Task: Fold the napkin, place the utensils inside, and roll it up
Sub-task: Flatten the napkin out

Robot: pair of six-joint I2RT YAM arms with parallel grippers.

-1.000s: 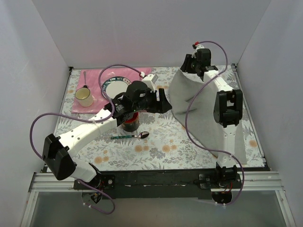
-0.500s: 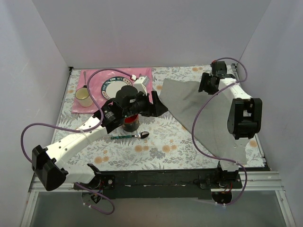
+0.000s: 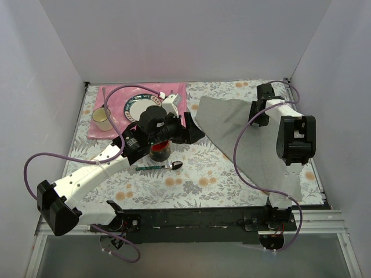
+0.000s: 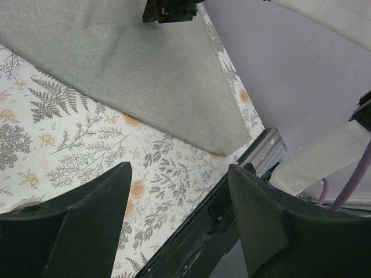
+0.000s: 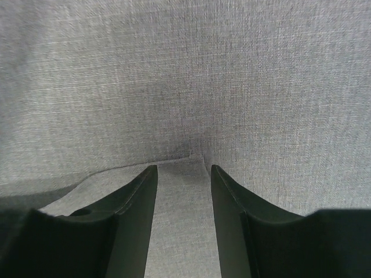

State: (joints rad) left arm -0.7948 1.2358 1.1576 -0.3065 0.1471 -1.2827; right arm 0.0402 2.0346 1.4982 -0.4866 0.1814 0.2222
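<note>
1. Napkin (image 3: 255,150): lies spread on the right half of the floral worktop (image 3: 191,185), reaching from the far middle to the near right corner.
2. Right gripper (image 3: 258,116): sits low over the far part of the napkin. In the wrist view its fingers (image 5: 130,214) stand apart with a corner of grey cloth between them. They are not pinching it.
3. Left gripper (image 3: 196,128): hovers near the napkin's left edge with its fingers (image 4: 87,220) released and nothing between them.
4. Utensil (image 3: 159,167): one green-handled spoon lies flat on the worktop, left of the napkin and apart from it, just in front of a dark jar (image 3: 159,152).
5. Mug (image 3: 104,119) and plate (image 3: 139,107): both rest on the pink placemat (image 3: 110,95) at the far left.
</note>
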